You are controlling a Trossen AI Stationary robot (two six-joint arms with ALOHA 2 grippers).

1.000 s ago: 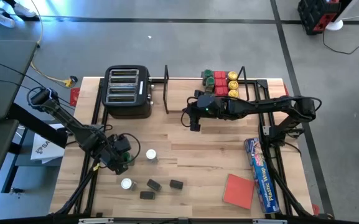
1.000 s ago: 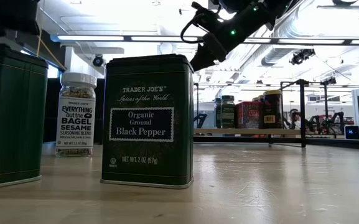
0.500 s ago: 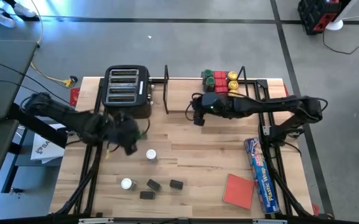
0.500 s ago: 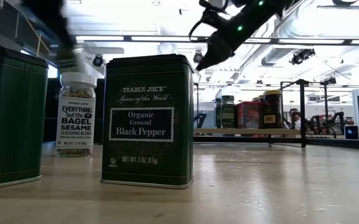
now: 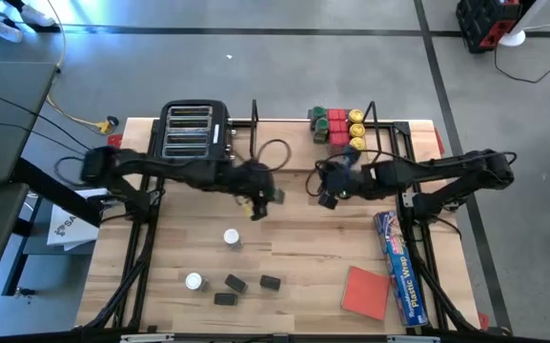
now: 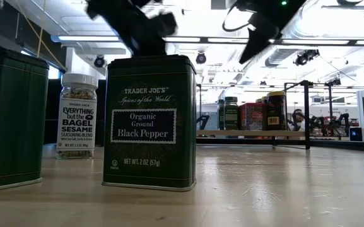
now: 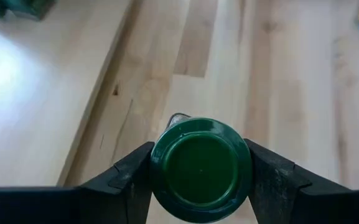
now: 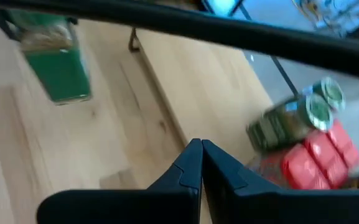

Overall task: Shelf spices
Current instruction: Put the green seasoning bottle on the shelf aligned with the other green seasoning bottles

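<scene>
My left gripper (image 5: 258, 197) hangs over the table's middle, near the shelf's front, shut on a green-topped spice jar (image 7: 200, 160). My right gripper (image 5: 326, 196), shut and holding nothing, hovers to its right in front of the shelf (image 5: 284, 170), a black wire rack with upright end loops on a wooden board. Red, yellow and green-topped spices (image 5: 337, 125) stand at the shelf's far right end. Two white-topped jars (image 5: 231, 238) and three small black ones (image 5: 235, 283) rest on the table near its front; in the low view these show as tall green tins (image 6: 149, 120). My left gripper pinches the jar at its green lid (image 7: 167, 163), one finger (image 7: 129, 177) on each side of the rim. The fingers come from above, and the lid's top faces the wrist camera. The jar is lifted clear of the table.
A black toaster (image 5: 195, 141) stands at the far left beside the shelf. A flat red pad (image 5: 365, 291) and a long blue plastic-wrap box (image 5: 398, 269) lie at the near right. Bare wood lies between the two grippers and the near jars.
My left arm has carried the green-topped jar up from the near left of the table, toward the right and far side, to the shelf's front. My right gripper has drawn toward the table's right, away from the shelf's left loop, staying shut.
</scene>
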